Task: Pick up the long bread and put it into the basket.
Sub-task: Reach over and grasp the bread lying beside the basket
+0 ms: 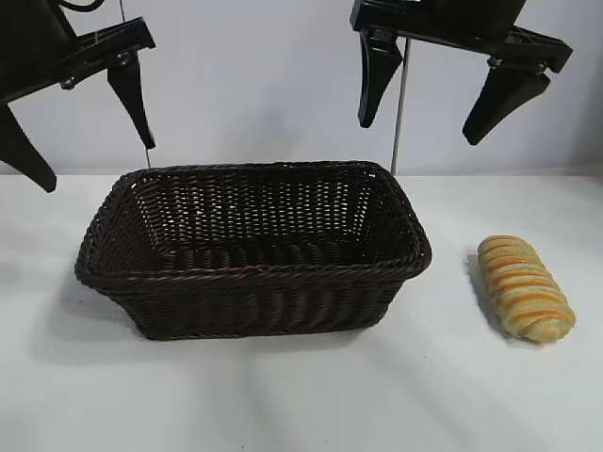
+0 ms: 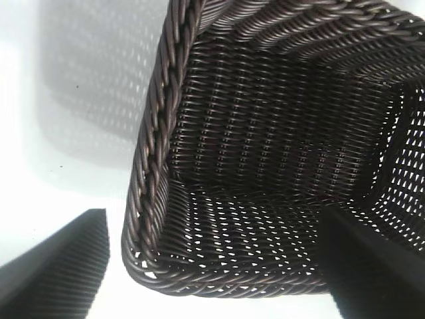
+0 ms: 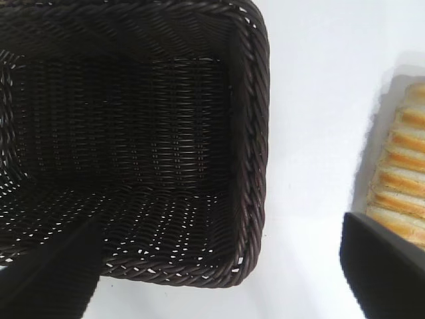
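The long bread, a golden-tan loaf with orange-brown stripes, lies on the white table to the right of the basket. The basket is dark brown wicker, empty, in the middle of the table. My right gripper hangs open and empty high above the basket's right end, behind and left of the bread. My left gripper hangs open and empty high above the basket's left end. The right wrist view shows the basket and part of the bread. The left wrist view shows the basket only.
The white table runs in front of the basket and around the bread. A thin vertical rod stands behind the basket's right rear corner against the pale wall.
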Robot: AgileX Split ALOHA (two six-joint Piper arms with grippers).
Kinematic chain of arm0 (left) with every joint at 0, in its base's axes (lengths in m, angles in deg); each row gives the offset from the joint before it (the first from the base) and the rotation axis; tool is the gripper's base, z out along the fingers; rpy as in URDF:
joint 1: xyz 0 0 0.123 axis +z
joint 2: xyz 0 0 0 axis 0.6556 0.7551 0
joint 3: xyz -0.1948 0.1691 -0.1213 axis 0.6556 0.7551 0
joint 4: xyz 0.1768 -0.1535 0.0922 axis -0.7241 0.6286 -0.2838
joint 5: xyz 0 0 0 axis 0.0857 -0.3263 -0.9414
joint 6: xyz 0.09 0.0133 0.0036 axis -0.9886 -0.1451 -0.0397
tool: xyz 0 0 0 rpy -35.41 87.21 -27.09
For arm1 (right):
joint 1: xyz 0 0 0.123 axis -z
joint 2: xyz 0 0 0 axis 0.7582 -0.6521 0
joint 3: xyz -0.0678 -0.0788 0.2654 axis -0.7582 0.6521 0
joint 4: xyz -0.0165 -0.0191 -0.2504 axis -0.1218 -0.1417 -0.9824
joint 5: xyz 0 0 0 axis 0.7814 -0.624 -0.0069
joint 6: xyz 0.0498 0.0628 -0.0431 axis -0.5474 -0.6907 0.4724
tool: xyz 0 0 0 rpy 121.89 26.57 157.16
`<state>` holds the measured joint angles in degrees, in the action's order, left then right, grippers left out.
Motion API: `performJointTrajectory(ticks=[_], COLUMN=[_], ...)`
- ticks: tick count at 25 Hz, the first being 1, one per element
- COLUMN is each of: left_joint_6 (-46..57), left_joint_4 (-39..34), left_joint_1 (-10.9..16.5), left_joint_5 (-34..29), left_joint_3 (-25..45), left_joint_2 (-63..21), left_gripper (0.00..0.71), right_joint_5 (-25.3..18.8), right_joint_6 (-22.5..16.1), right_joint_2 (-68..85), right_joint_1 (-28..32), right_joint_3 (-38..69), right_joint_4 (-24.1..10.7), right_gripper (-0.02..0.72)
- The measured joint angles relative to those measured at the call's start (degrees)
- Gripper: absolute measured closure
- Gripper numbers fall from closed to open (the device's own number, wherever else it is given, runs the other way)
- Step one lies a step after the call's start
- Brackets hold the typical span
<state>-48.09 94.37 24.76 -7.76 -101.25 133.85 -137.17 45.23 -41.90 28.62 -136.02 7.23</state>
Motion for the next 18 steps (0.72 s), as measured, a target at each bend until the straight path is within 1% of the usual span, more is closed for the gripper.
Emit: performJointTrajectory(ticks=[2, 8, 11, 14, 18], left_joint_6=[-1.0, -1.6, -1.8, -1.8, -1.8], left_joint_4=[0.0, 0.0, 0.0, 0.0, 0.0], left_joint_1=[0.0, 0.0, 0.0, 0.0, 0.0], left_joint_5=[-0.1, -0.1, -0.1, -0.1, -0.1], left_joint_3=[0.0, 0.0, 0.0, 0.0, 0.0], left_joint_2=[0.0, 0.0, 0.0, 0.0, 0.0], left_gripper=[0.095, 0.095, 0.095, 0.095, 0.095], right_joint_5=[-1.0, -3.2, -3.6, -4.6, -4.9], right_joint_6=[0.0, -1.2, -1.3, -1.3, -0.1], right_joint_2=[0.0, 0.0, 0.0, 0.0, 0.0], right_joint_1=[0.0, 0.2, 1.9, 4.8, 8.3], right_joint_3=[0.0, 0.0, 0.0, 0.0, 0.0], right_joint_4=[-0.9, -5.1, -5.1, -5.9, -6.3], right_gripper=[0.008, 0.008, 0.008, 0.008, 0.008])
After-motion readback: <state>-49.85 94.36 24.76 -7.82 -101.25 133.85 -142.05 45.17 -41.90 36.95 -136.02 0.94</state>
